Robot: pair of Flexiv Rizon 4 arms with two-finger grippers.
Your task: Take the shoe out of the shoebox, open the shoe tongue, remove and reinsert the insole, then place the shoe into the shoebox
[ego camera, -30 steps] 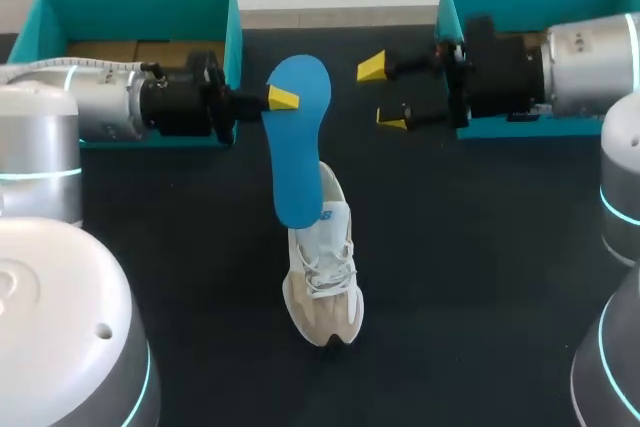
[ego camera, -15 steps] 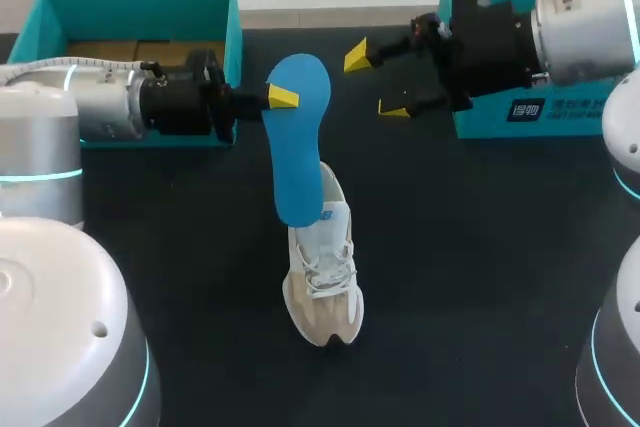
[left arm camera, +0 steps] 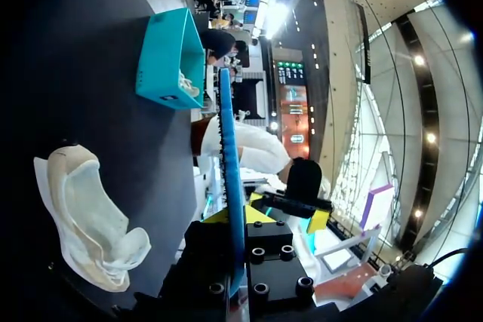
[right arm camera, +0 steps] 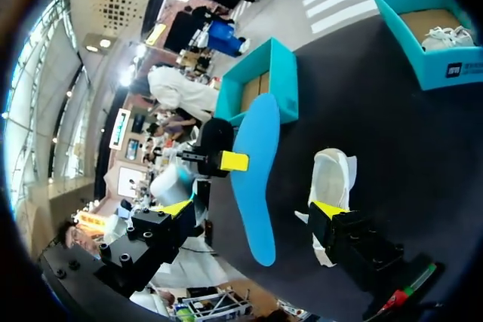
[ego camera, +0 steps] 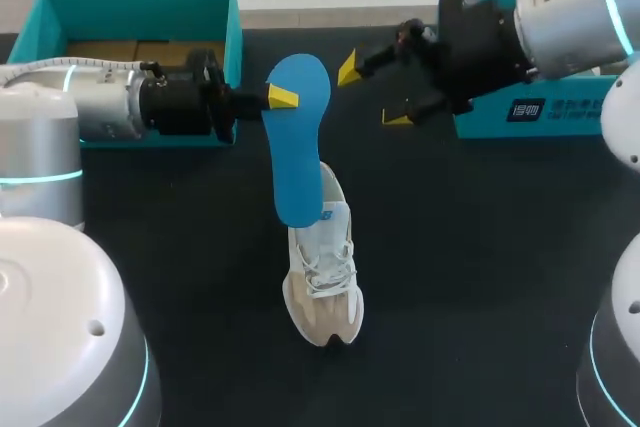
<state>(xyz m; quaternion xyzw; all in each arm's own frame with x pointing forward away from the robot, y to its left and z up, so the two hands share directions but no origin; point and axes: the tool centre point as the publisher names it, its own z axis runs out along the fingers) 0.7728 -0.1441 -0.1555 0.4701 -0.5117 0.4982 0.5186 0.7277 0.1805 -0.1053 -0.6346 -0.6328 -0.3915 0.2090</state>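
Note:
A blue insole [ego camera: 296, 142] hangs upright over the middle of the table, and my left gripper [ego camera: 281, 98] is shut on its upper edge. In the left wrist view the insole [left arm camera: 230, 179] shows edge-on between the yellow tips of the gripper [left arm camera: 235, 218]. The white and beige shoe [ego camera: 322, 277] lies on the black table just below the insole's lower end, toe towards the front. My right gripper [ego camera: 372, 94] stands open to the right of the insole's top, holding nothing. In the right wrist view the insole [right arm camera: 256, 175] and shoe [right arm camera: 330, 177] lie ahead of the open fingers.
A teal shoebox [ego camera: 222, 22] stands at the back left behind my left arm. A second teal box [ego camera: 520, 117] at the back right is partly covered by my right arm; the right wrist view shows a white shoe [right arm camera: 447, 35] inside it.
My right arm has swung left and farther back towards the insole's top, its gripper staying open. The left arm, insole and shoe have not moved.

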